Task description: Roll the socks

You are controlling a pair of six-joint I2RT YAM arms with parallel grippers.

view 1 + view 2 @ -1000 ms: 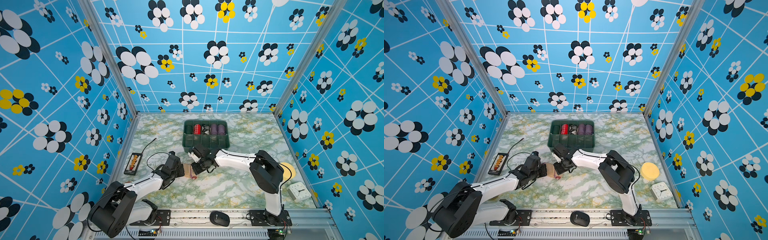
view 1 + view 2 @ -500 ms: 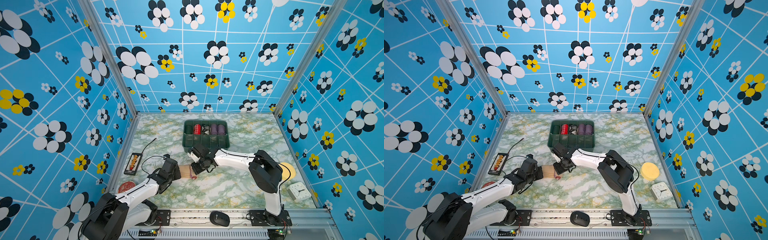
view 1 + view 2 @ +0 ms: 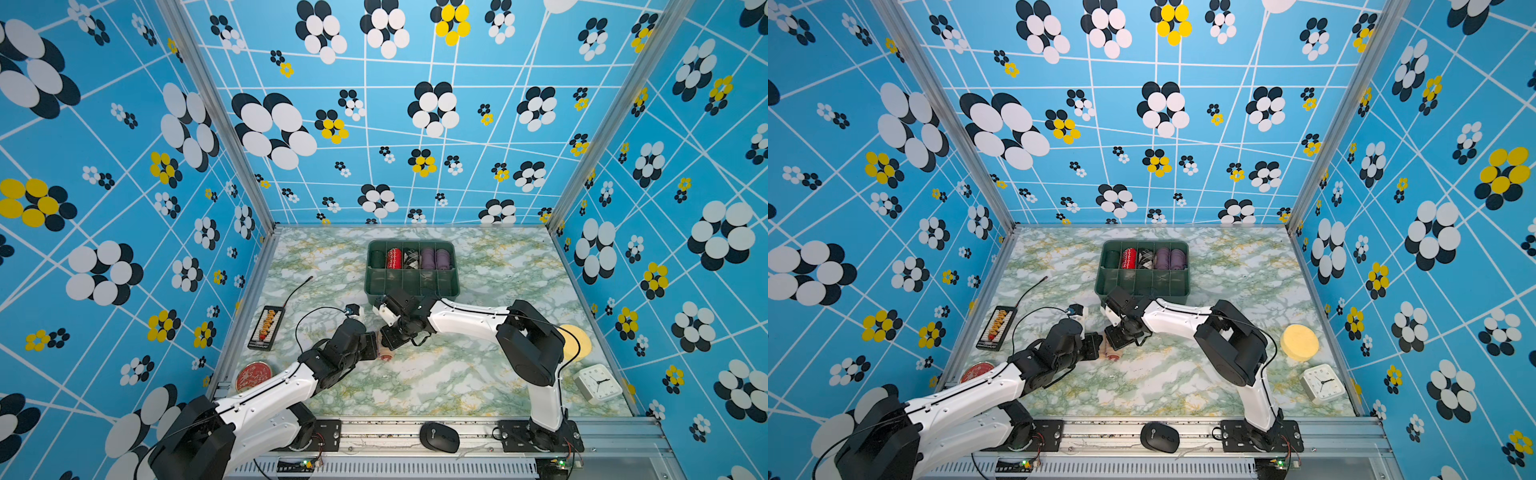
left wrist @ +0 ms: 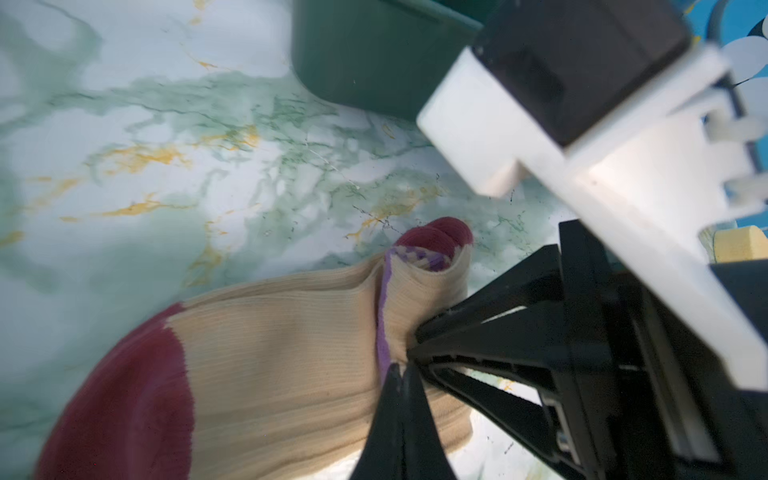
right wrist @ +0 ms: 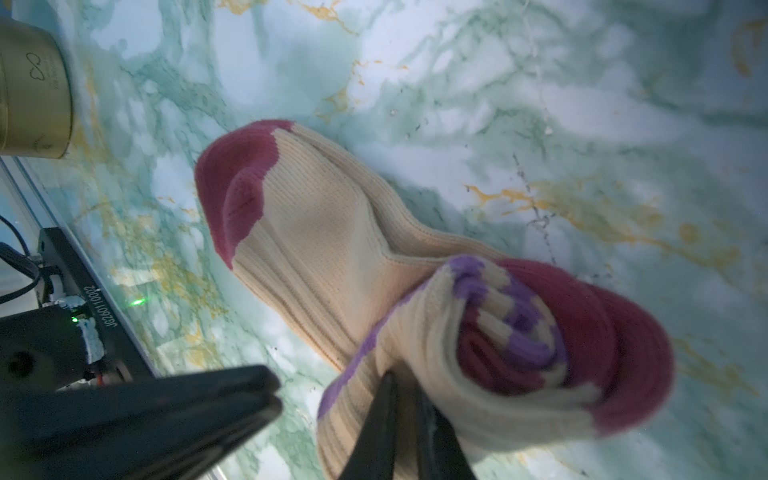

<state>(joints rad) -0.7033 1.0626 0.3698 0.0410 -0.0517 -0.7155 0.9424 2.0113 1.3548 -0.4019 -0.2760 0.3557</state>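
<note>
The tan ribbed socks (image 5: 332, 249), with maroon toes and purple stripes, lie on the green-veined marble tabletop (image 3: 457, 374) near the dark green plastic divided bin (image 3: 411, 289). Their cuff end is partly rolled. The right gripper (image 5: 404, 386) pinches the roll between narrow jaws. The left gripper (image 4: 398, 376) is pressed closed beside it.

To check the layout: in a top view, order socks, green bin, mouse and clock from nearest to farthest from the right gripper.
1. socks, at the right gripper
2. green bin, behind
3. mouse, front rail
4. clock, front right
</note>
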